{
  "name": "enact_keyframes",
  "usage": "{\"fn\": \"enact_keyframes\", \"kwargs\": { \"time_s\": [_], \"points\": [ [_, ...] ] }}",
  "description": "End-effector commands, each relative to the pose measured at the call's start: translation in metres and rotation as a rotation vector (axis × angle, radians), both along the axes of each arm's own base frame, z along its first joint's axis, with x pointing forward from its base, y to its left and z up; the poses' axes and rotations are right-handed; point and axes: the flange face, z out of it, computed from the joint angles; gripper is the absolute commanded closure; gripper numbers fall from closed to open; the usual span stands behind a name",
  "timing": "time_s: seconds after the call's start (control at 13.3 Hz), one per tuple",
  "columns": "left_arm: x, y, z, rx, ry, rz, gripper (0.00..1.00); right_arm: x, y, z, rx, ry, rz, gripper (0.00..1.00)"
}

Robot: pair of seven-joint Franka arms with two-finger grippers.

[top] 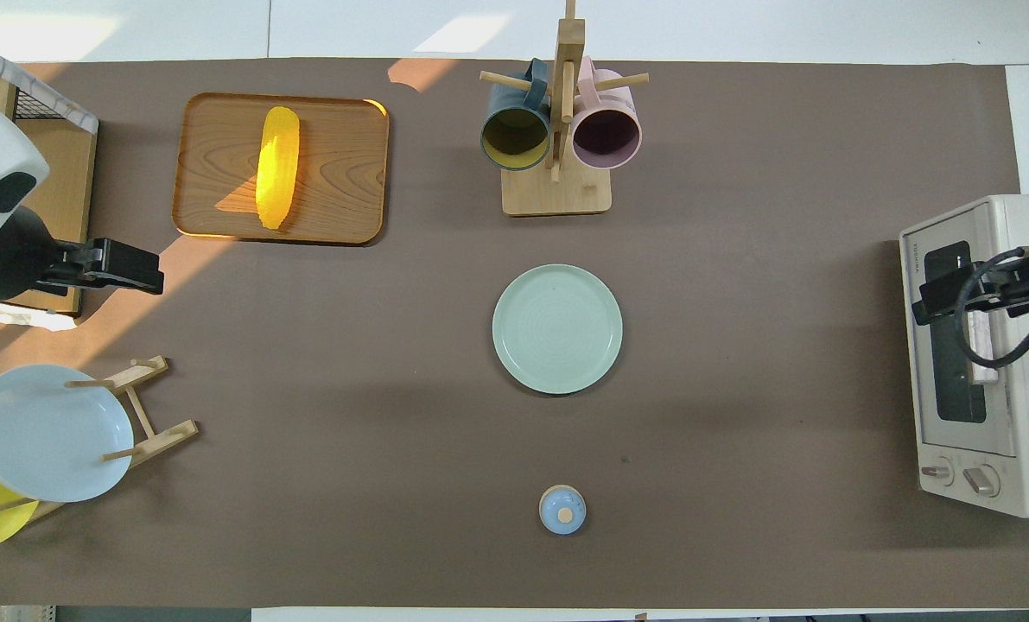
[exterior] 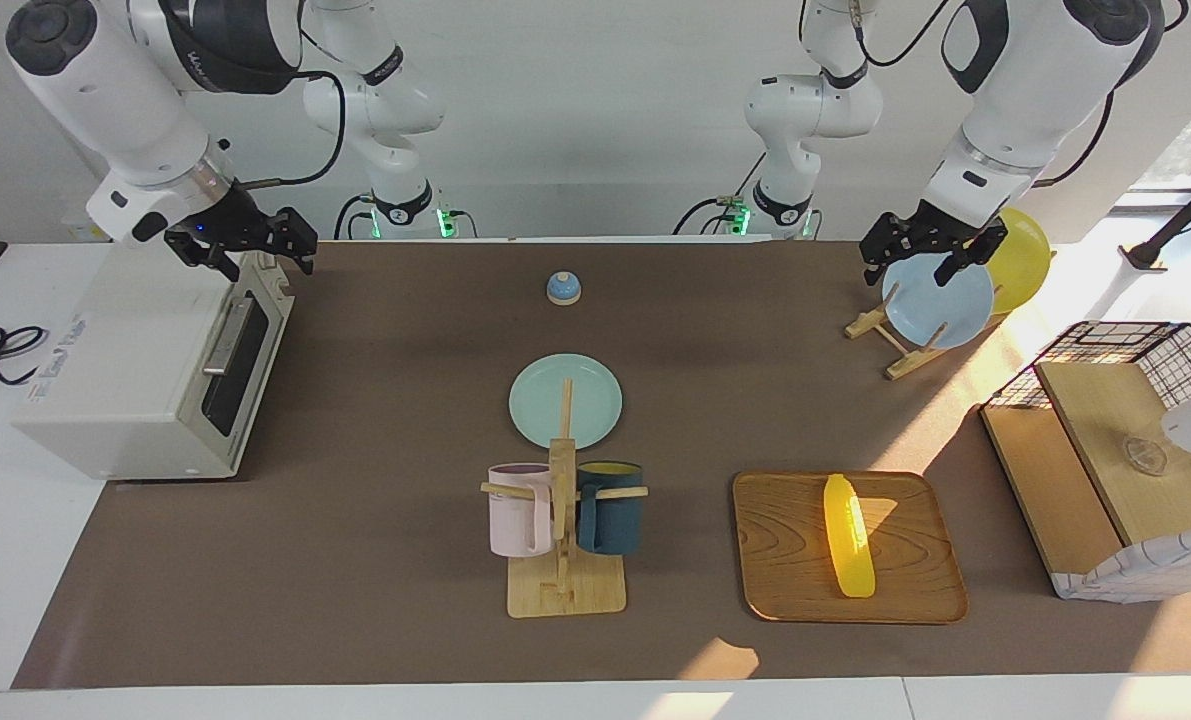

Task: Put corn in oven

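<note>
Because the corn (exterior: pixel 849 536) looked smooth, rigid, light and probably slippery, a crosswise hold at mid-cob seemed safest; it lay on the wooden tray (exterior: pixel 777 560), well apart from the closed oven (exterior: pixel 145 370). Both the left gripper (exterior: pixel 930 258) and the right gripper (exterior: pixel 247 250) hung with fingers apart.

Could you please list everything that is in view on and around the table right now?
corn: one, yellow, on the tray
tray: one, wooden, toward the left arm's end
oven: one, off-white, door shut, at the right arm's end
plate: one, pale green, mid-table
mugs: two, pink and dark blue, on a wooden stand
rack: one, wooden, holding a blue and a yellow plate
bell: one, blue
basket: one, wire and wood
left gripper: open, over the table near the tray
right gripper: open, over the oven
</note>
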Motion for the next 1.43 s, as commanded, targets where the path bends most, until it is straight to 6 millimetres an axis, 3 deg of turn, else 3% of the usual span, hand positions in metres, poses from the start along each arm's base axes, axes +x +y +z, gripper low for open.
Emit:
{"fn": "enact_keyframes", "kwargs": {
  "time_s": [0.0,0.6,0.83,0.98,1.35],
  "points": [
    [-0.002,-0.002,0.002,0.006,-0.018,0.006,0.0,0.0,0.001,0.004,-0.004,-0.003,-0.012,0.0],
    [0.007,-0.003,0.004,-0.015,-0.088,0.033,0.0,0.0,0.001,0.004,-0.004,-0.003,-0.012,0.0],
    [0.023,-0.007,-0.011,-0.016,-0.069,0.033,0.0,0.0,0.002,0.003,-0.005,0.0,-0.011,0.0],
    [0.044,-0.012,-0.027,-0.024,-0.049,0.031,0.0,0.0,0.002,0.003,-0.005,0.0,-0.011,0.0],
    [0.124,-0.03,-0.102,-0.025,-0.02,0.014,0.0,-0.002,-0.001,-0.001,-0.005,0.005,-0.015,0.0]
  ]
}}
